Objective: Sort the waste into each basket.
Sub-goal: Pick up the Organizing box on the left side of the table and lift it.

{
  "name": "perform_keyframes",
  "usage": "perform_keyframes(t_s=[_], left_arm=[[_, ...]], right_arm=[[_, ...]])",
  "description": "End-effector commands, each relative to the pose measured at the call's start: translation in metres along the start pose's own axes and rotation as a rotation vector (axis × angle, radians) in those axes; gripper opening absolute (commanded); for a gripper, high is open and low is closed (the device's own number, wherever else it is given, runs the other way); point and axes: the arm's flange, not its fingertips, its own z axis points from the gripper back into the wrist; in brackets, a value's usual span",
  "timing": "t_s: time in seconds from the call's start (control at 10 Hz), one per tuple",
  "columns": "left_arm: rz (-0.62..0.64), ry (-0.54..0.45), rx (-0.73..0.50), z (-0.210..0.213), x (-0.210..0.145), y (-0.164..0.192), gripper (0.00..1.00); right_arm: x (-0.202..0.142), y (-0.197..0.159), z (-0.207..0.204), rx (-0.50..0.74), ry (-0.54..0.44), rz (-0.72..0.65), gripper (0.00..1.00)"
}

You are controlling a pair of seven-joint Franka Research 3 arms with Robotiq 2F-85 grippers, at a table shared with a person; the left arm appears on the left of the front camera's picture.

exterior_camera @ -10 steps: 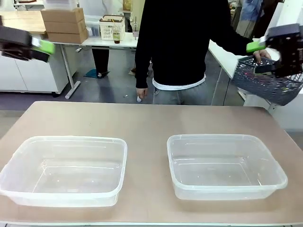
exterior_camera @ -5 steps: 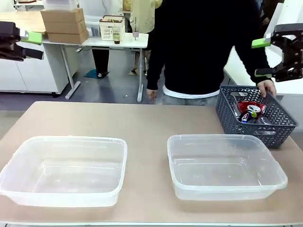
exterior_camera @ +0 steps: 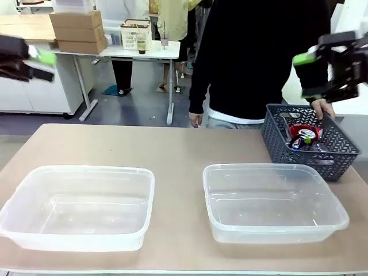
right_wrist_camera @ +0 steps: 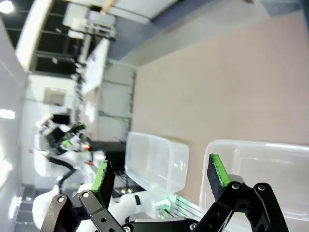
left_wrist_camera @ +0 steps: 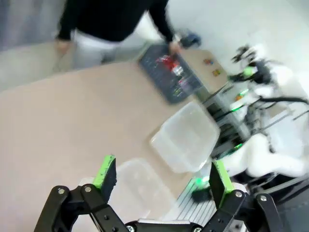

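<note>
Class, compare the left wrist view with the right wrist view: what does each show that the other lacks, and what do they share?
Left wrist view: the person, a hand at the dark basket, which holds red cans, and the open left end effector up close. Right wrist view: the open right end effector up close. Shared: the table, the left tub and the right tub, both empty.

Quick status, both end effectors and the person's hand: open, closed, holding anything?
Left end effector: open, empty.
Right end effector: open, empty.
Person's hand: on the rim of the dark basket.
</note>
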Motion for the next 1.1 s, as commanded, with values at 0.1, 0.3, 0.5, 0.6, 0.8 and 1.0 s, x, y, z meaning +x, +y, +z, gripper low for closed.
perform_keyframes(t_s=[0.1,0.3,0.5,0.6,0.8,1.0], left_arm=[[0.137,0.436,0.330,0.029,-0.039,-0.031,1.00],[0.315,0.716,0.329,0.045,-0.104,-0.040,1.00],[0.062,0.516,0.210,0.049,-0.103,-0.035,1.00],[0.296,0.654,0.387,0.045,-0.089,-0.026,1.00],[0.296,0.654,0.387,0.045,-0.089,-0.026,1.00],[0.288,0.631,0.461,0.043,-0.102,-0.018,1.00]], right_arm=[[-0.019,0.084,-0.203,-0.367,0.197,0.059,1.00],[-0.062,0.089,-0.246,-0.442,0.298,0.196,1.00],[-0.089,0.082,-0.249,-0.356,0.295,0.134,1.00],[-0.089,0.082,-0.249,-0.356,0.295,0.134,1.00],[-0.088,0.083,-0.260,-0.402,0.326,0.174,1.00],[-0.113,0.106,-0.316,-0.619,0.426,0.161,1.00]])
